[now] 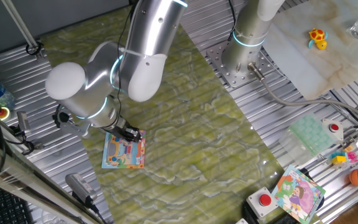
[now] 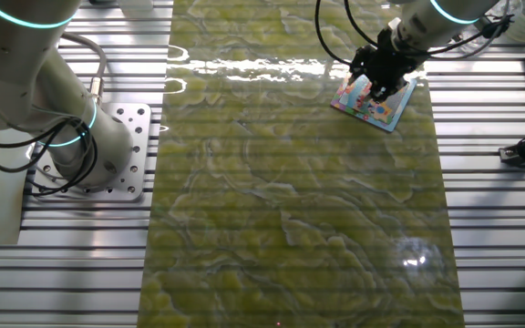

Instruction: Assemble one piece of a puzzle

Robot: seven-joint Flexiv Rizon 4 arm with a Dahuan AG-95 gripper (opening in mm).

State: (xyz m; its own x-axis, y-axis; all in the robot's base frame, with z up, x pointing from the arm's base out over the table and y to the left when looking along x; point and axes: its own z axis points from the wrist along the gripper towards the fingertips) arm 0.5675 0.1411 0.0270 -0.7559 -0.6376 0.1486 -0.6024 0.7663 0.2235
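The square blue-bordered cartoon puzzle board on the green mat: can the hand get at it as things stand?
Probably yes. The hand is already low over the square blue-bordered cartoon puzzle board, at its upper right corner, and nothing lies between them. Whether it holds the piece cannot be seen.

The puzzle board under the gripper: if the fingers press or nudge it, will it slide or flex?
The puzzle lies flat and thin on the glossy green mat, with nothing visibly holding it, so a sideways nudge from the gripper would probably slide it. It looks like a light, fairly stiff board; straight downward pressure should hardly bend it.

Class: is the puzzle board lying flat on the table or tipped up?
Flat: the puzzle lies level on the green mat, under the gripper.
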